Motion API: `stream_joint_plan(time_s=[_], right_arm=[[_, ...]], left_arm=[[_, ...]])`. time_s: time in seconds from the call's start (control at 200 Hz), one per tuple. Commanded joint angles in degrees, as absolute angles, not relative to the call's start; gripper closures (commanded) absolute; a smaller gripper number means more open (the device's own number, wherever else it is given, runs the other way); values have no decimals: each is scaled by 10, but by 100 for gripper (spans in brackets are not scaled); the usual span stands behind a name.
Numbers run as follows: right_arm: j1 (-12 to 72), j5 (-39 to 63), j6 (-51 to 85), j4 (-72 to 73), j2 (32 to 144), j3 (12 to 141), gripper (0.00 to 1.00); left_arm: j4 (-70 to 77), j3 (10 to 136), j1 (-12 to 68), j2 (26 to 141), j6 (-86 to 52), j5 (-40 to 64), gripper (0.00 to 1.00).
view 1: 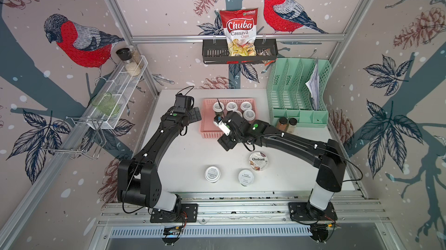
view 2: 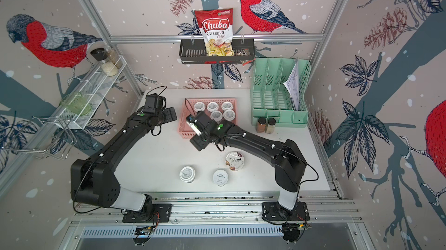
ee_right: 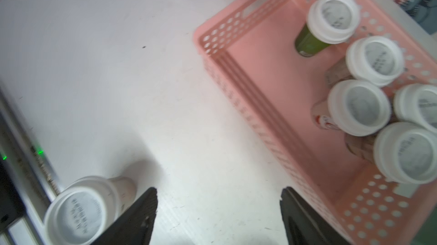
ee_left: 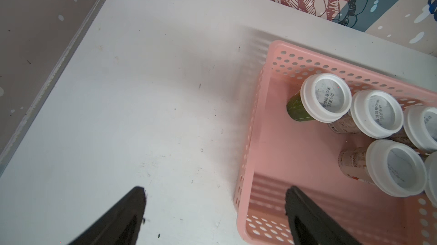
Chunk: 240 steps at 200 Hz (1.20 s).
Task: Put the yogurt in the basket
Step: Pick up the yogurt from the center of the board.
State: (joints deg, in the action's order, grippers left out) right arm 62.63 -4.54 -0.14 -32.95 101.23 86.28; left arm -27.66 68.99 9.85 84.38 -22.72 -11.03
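The pink basket (view 1: 207,125) (view 2: 184,129) stands at the back middle of the white table. Several small yogurt cups (view 1: 231,106) (ee_right: 359,108) with round white lids stand upright in its right half. Two more small yogurt cups (view 1: 212,174) (view 1: 246,177) and the wider Chobani cup (view 1: 258,161) (view 2: 234,161) stand on the table near the front. My left gripper (view 1: 196,115) (ee_left: 215,199) is open, hanging over the basket's left wall. My right gripper (view 1: 225,143) (ee_right: 218,196) is open and empty over bare table, just in front of the basket (ee_right: 260,50).
A mint-green file organiser (view 1: 296,96) stands at the back right with two spice jars (view 1: 287,124) in front of it. A black rack (view 1: 239,54) with a chips bag hangs on the back wall. A white wire shelf (view 1: 120,87) lines the left wall.
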Motion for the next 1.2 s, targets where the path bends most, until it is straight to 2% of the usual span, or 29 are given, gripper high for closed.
stream_joint_plan(time_s=[0.0,0.12,0.6,0.81,1.195], right_arm=[[675,-20,-15,-296,998,830,8],[721,-21,-12,-294,1010,815,0],[762,-10,-11,-287,1068,817,0],[759,-29,-11,-286,1087,820,0],[753,-6,-15,-286,1115,828,0]], left_arm=[[-267,694,93,845,-231,-121,5],[-269,695,93,844,-230,-122,5],[-272,694,92,842,-228,-126,5],[-272,693,93,839,-228,-131,5],[-274,694,93,838,-227,-136,5]])
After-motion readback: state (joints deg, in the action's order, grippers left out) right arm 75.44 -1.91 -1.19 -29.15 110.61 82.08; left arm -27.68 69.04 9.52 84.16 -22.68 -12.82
